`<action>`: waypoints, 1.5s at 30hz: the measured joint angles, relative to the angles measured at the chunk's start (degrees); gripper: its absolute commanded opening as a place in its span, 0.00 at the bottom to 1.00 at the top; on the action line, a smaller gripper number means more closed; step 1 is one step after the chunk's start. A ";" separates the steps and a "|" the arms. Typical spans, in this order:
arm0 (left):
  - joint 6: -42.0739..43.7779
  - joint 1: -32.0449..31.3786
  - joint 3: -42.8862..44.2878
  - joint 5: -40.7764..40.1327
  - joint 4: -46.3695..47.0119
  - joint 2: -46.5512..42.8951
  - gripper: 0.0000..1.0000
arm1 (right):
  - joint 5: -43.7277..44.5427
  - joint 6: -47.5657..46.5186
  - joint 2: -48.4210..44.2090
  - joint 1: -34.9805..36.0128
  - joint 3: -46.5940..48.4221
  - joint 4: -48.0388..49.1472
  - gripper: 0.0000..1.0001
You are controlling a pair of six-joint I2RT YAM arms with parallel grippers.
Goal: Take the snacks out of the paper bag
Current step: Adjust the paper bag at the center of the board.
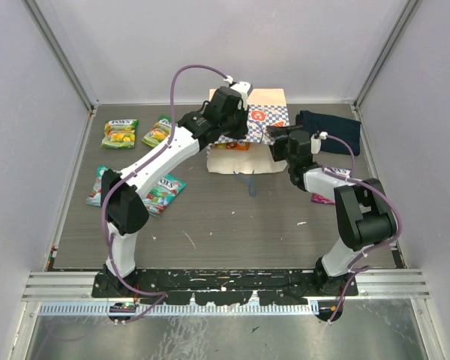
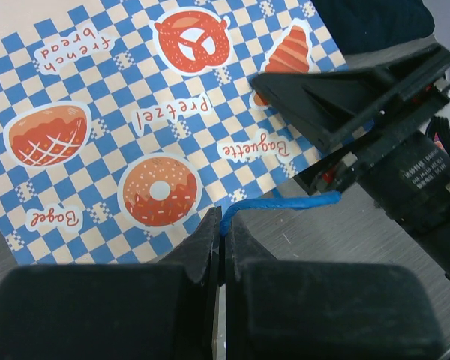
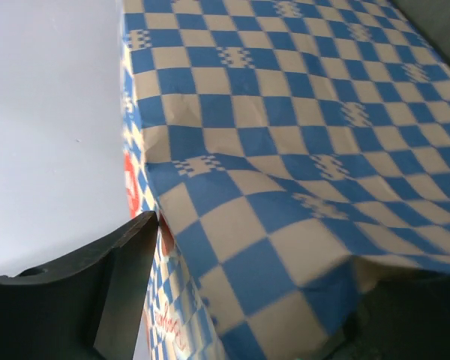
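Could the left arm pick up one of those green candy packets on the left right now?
Probably not yet: the left gripper is shut on the blue cord handle of the paper bag, so it must let go first.

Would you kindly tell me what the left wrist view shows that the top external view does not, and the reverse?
Only the left wrist view shows the left claw pinched shut on the blue cord handle of the paper bag, and the printed doughnut and "Baguette" lettering. Only the top external view shows four snack packets on the left of the table and a fifth packet at the right. Both show the bag, the navy cloth and the right claw.
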 measured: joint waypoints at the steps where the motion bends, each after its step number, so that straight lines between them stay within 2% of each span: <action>1: 0.00 -0.02 0.00 -0.02 0.02 0.00 0.00 | 0.57 0.55 1.42 0.04 1.07 1.66 0.58; 6: 0.24 -0.04 0.00 -0.22 -0.02 0.00 0.00 | 2.36 2.05 5.05 0.22 3.45 9.31 0.16; 8: 0.31 -0.04 0.00 -0.24 -0.28 0.00 0.00 | 2.69 2.36 5.57 0.22 3.45 11.37 0.02; 12: 0.22 -0.35 -1.29 -0.24 -0.66 -0.42 0.00 | 2.40 2.49 5.20 0.31 1.51 15.61 0.01; 15: -0.94 -1.57 -6.91 -0.90 -0.83 -3.10 0.00 | 2.10 1.84 0.66 0.74 -5.25 16.00 0.01; 17: -2.34 -4.00 -13.49 -2.56 -0.74 -6.88 0.00 | 1.79 0.96 -6.67 1.33 -11.89 13.70 0.01; 20: -4.15 -9.66 -23.10 -4.52 -0.20 -14.25 0.00 | 1.66 -0.22 -25.94 2.54 -22.01 5.05 0.01; 22: -4.59 -13.33 -27.71 -5.60 0.37 -19.04 0.00 | 2.67 -0.39 -36.06 3.21 -25.27 0.87 0.01; 24: -4.09 -14.78 -28.50 -6.19 0.50 -21.07 0.00 | 4.04 -0.44 -39.98 3.72 -26.32 -0.55 0.01; 26: -3.39 -12.87 -26.40 -6.47 1.20 -20.37 0.00 | 5.01 -0.63 -36.85 3.74 -25.18 0.87 0.01; 27: -2.71 -10.67 -23.93 -6.19 1.11 -18.71 0.00 | 5.57 -0.76 -32.41 3.74 -23.54 2.03 0.01; 32: -1.97 2.64 -3.30 -2.89 1.25 -2.14 0.00 | 3.63 -0.59 -2.58 2.84 -6.71 12.63 0.01; 34: -1.99 5.66 -1.01 -1.68 1.88 1.11 0.00 | 1.11 -0.44 5.14 2.49 -0.68 15.85 0.01; 36: -2.23 7.28 -3.28 -0.52 1.27 1.09 0.00 | -0.85 -1.36 6.49 2.49 0.76 15.32 0.01; 38: -2.21 6.45 -9.01 0.31 1.29 -1.70 0.00 | -2.38 -3.10 2.93 2.54 -1.38 12.61 0.01; 40: -1.99 3.72 -16.55 0.33 1.51 -6.43 0.00 | -2.95 -4.33 -4.52 2.99 -6.27 9.73 0.01; 43: -1.99 -3.96 -29.62 -0.59 1.77 -16.79 0.00 | -2.25 -5.97 -22.97 3.17 -16.85 2.84 0.01; 45: -2.12 -9.49 -33.79 -0.37 1.92 -22.05 0.00 | -1.36 -6.71 -34.73 3.21 -22.56 -2.08 0.01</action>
